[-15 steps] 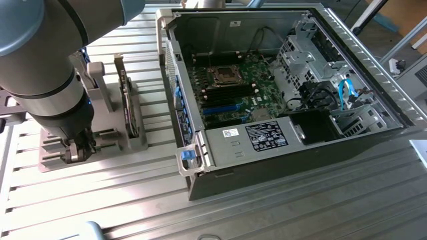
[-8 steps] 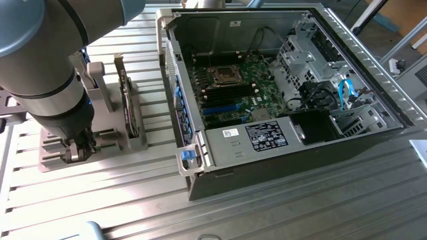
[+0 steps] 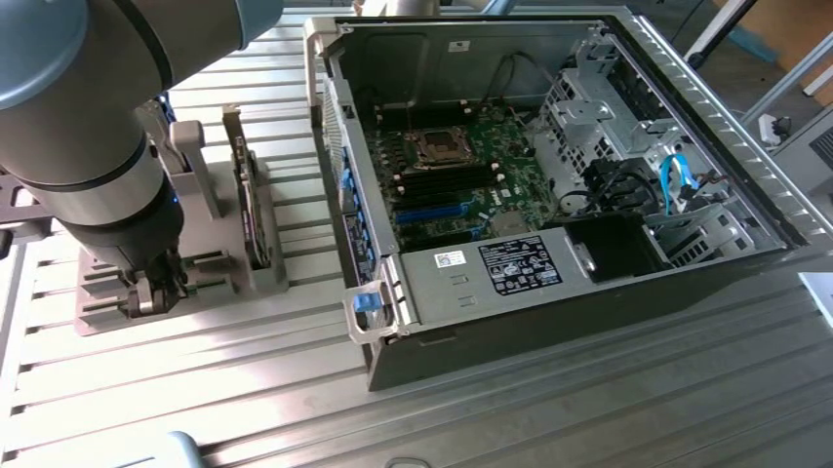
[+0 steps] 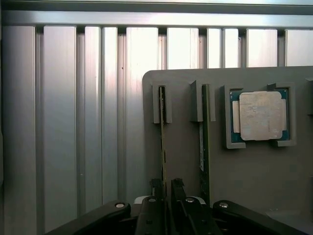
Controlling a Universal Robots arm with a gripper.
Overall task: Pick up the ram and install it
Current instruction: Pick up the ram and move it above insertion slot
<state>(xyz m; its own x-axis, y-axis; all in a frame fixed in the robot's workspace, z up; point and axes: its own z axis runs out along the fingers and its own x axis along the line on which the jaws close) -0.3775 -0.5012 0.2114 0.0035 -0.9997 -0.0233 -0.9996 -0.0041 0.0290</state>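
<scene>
1. Clamping the ram [image 4: 163, 137] edge-on, it seems, the gripper [image 4: 166, 190] fingers [image 4: 178, 188] press either face.
2. The ram stands on edge in the grey holder [image 4: 181, 161], extending beyond the fingers.
3. Just beside the fingers, a second stick [image 4: 204, 147]; farther out, the processor [image 4: 261, 116].

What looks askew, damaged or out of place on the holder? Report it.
Nothing stands out. The ram and the second stick stand upright in the holder slots; the processor sits square in its recess.
</scene>
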